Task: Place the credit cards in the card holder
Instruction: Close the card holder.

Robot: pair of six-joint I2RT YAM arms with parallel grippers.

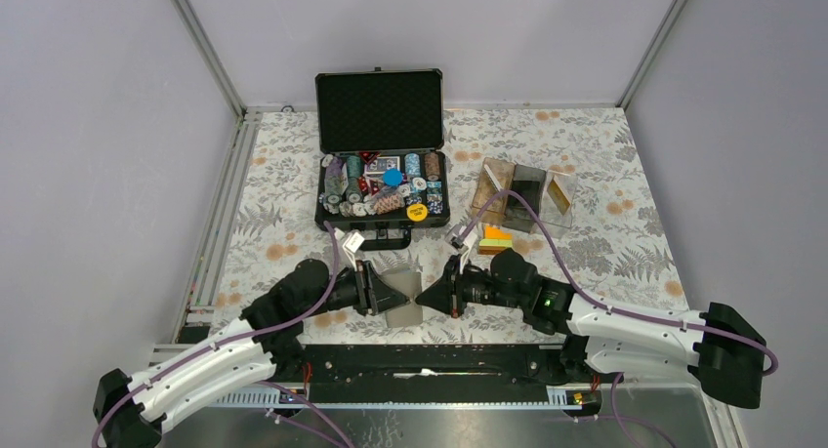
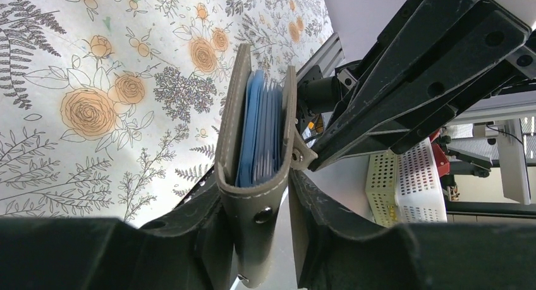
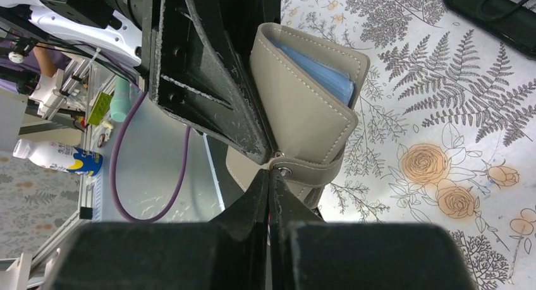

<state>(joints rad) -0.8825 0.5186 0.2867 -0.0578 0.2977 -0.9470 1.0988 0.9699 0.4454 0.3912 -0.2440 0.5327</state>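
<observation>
The grey card holder (image 1: pixel 400 297) is held up in the air above the table's front, folded almost closed, with blue panels showing inside it (image 2: pixel 259 129). My left gripper (image 1: pixel 408 294) straddles it (image 2: pixel 253 189). One finger lies against the leather and a slit of light shows beside the other, so the jaws stand open. My right gripper (image 1: pixel 422 297) is shut, its tips (image 3: pixel 270 176) pressed at the snap strap of the card holder (image 3: pixel 303 113). The credit cards (image 1: pixel 495 239), a small orange, yellow and green stack, lie on the cloth behind the right arm.
An open black chip case (image 1: pixel 381 175) stands behind the grippers. A clear brownish acrylic box (image 1: pixel 527 189) is at the back right. An aluminium rail (image 1: pixel 220 224) runs along the left edge. Grey walls close in three sides.
</observation>
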